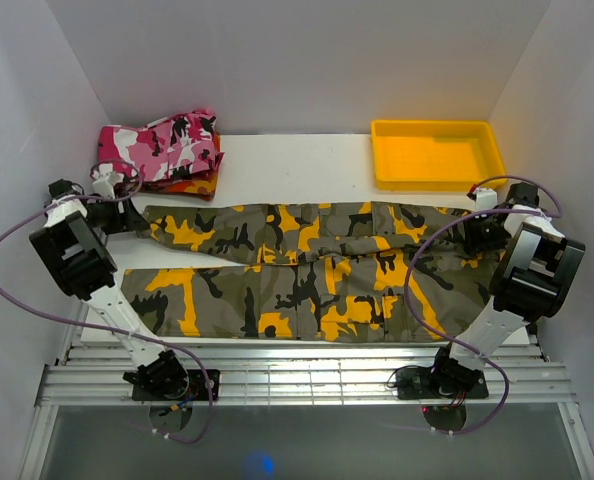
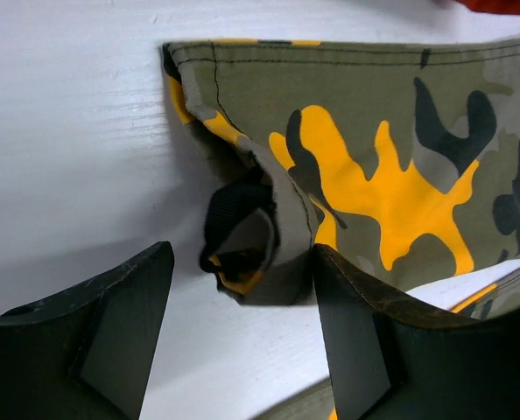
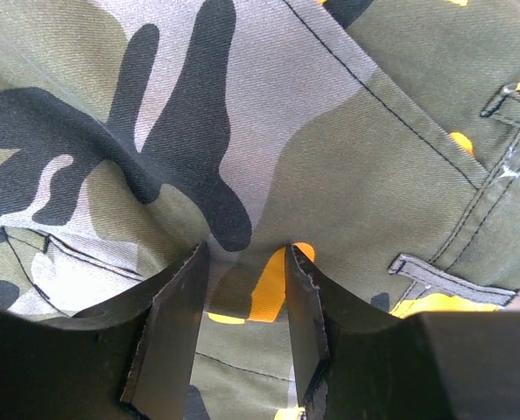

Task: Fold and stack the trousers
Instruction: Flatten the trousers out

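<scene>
The camouflage trousers (image 1: 307, 270) lie spread flat across the table, legs to the left and waist to the right. My left gripper (image 1: 129, 215) is at the far leg's hem. In the left wrist view it (image 2: 242, 293) is open, its jaws on either side of the crumpled hem corner (image 2: 251, 249) and low over the white table. My right gripper (image 1: 477, 232) is at the waist end. In the right wrist view it (image 3: 242, 262) is pressed into the trousers (image 3: 330, 131), jaws narrowed on a raised fold of cloth with an orange patch.
A folded pink, white and black camouflage garment (image 1: 162, 145) lies on a red-orange garment (image 1: 192, 185) at the back left, close to my left gripper. A yellow tray (image 1: 435, 155) stands at the back right. White walls enclose the table.
</scene>
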Available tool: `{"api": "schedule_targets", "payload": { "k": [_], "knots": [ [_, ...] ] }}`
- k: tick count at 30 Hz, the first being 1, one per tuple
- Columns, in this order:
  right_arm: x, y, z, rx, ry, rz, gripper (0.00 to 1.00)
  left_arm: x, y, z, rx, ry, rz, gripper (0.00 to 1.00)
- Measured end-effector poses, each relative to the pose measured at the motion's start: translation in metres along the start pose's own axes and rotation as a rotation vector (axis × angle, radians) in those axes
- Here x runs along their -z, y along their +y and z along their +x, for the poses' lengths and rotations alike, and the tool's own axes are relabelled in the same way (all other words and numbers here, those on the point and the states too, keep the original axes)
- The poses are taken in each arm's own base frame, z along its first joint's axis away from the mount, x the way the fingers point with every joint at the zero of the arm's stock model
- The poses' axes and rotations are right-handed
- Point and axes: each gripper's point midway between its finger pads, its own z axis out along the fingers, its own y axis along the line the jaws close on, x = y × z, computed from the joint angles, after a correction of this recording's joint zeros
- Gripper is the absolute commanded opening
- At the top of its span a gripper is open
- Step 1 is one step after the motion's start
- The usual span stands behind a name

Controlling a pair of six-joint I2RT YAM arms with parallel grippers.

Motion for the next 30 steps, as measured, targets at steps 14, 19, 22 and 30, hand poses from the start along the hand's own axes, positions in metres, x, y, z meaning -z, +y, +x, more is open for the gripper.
{"api": "schedule_targets", "payload": {
  "k": [14,19,22,30],
  "knots": [
    [0.005,-0.002,-0.005,0.000,0.001,0.002,0.44,-0.011,0.017,-0.033,0.178,0.110,0.044,0.00],
    [0.005,-0.003,-0.004,0.000,0.003,0.006,0.49,0.011,0.005,-0.011,0.297,0.198,-0.019,0.58],
    [0.005,-0.003,-0.004,0.000,0.004,0.007,0.56,0.019,-0.003,0.020,0.342,0.260,-0.048,0.61],
    [0.033,0.001,-0.020,0.065,-0.046,0.006,0.70,0.070,-0.037,0.031,0.129,0.181,-0.145,0.60]
  ]
}}
